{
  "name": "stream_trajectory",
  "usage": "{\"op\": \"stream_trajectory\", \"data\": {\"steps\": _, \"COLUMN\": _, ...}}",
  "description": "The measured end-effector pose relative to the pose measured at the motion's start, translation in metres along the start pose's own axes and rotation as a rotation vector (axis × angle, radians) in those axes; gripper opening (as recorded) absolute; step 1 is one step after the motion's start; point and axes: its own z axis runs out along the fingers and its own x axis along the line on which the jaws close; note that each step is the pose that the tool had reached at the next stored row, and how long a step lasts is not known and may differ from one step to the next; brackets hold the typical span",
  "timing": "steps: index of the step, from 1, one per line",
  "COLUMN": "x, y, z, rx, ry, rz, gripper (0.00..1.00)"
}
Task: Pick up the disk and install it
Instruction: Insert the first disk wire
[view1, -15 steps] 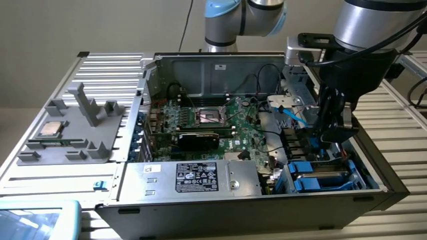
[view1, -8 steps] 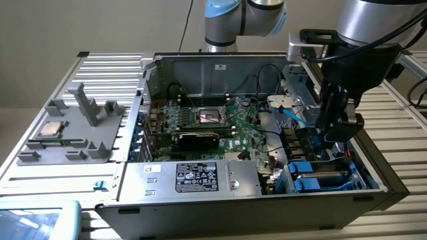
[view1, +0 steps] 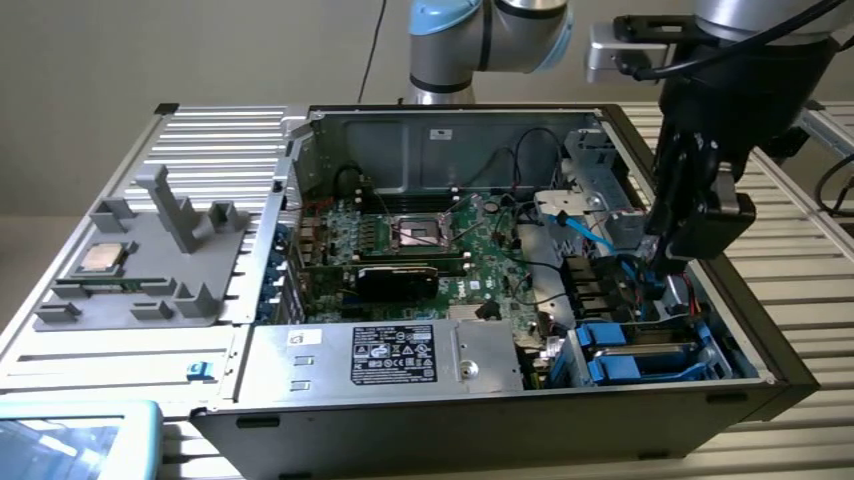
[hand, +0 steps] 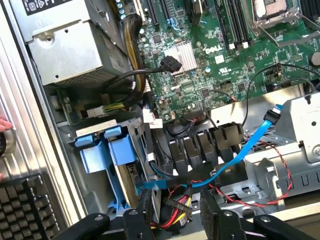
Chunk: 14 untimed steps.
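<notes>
1. The gripper (view1: 667, 265) hangs inside the computer case (view1: 400, 445), over the corner of the case on the exterior view's right, nearest the camera
2. In the wrist view the gripper (hand: 177, 212) has its two black fingers (hand: 145, 210) well apart; only red and yellow wires show in the gap far below; it has hold of nothing
3. The disk (view1: 638, 355) sits down in the drive bay in that same corner of the case, its blue carrier showing; the wrist view shows the disk (hand: 107, 152) standing on edge in the bay, just beside one finger; I cannot tell whether they touch
4. A light blue cable (hand: 250, 145) runs across the case floor past the fingers
5. The silver power supply (view1: 387, 355) lies against the case's near wall, beside the bay
6. The CPU chip (view1: 104, 258) rests on a grey tray outside the case, on the exterior view's left
</notes>
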Motion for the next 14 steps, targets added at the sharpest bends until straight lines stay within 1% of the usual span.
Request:
{"op": "stream_trajectory", "data": {"steps": 2, "x": 0.0005, "y": -0.0011, "z": -0.0087, "rx": 0.0000, "ry": 0.0000, "rz": 0.000, "gripper": 0.51}}
{"op": "stream_trajectory", "data": {"steps": 4, "x": 0.0021, "y": -0.0020, "z": -0.0131, "rx": 0.0000, "ry": -0.0001, "rz": 0.000, "gripper": 0.51}}
{"op": "stream_trajectory", "data": {"steps": 7, "x": 0.0045, "y": -0.0029, "z": -0.0141, "rx": -0.0002, "ry": 0.0005, "rz": 0.003, "gripper": 0.51}}
{"op": "stream_trajectory", "data": {"steps": 14, "x": 0.0048, "y": -0.0030, "z": -0.0141, "rx": -0.0003, "ry": 0.0004, "rz": 0.004, "gripper": 0.51}}
